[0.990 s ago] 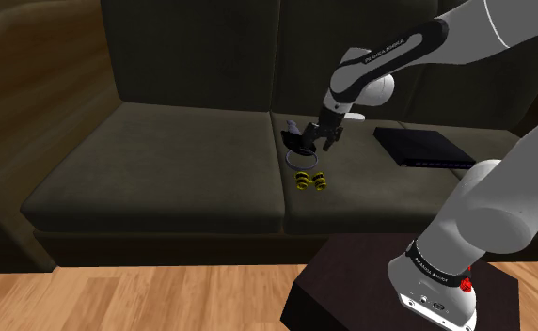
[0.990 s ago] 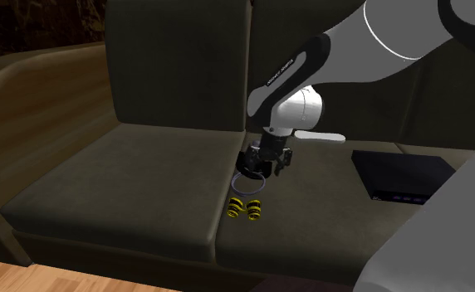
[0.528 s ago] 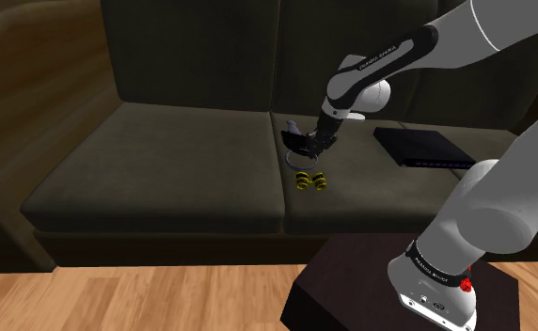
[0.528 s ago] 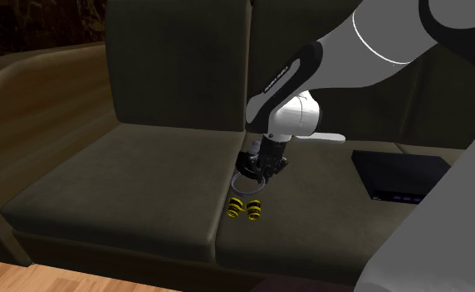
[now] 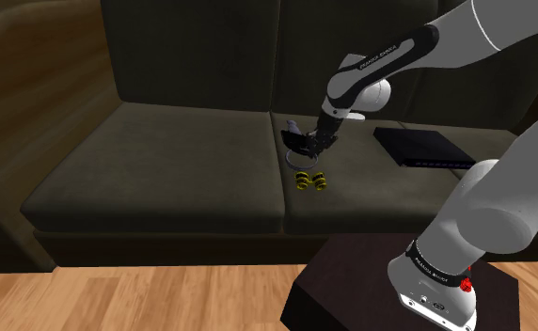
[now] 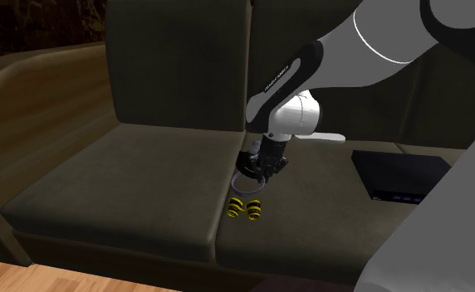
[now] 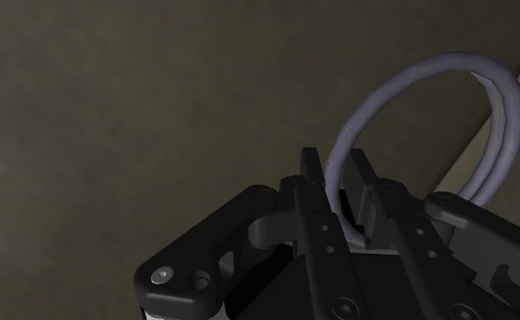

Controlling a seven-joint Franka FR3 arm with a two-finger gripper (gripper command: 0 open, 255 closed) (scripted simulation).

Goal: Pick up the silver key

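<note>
Over the past second, the all-black two-finger gripper (image 5: pixel 303 144) has sunk towards the dark olive sofa cushion (image 5: pixel 380 188) and edged to the shoulder view's left (mostly in the first half second), its fingers drawing in onto the pale lilac-grey key ring (image 7: pixel 511 100).

Key (image 7: pixel 458 60): pale lilac-grey, ring loop plainly seen, blade not made out. Lies on dark sofa seat cushion (image 7: pixel 113 109) by the seam. Ring's near arc pinched in gripper (image 7: pixel 337 173).

The key ring (image 7: pixel 515 102) lies on sofa (image 5: pixel 164 160) behind spools (image 5: pixel 310 181).
</note>
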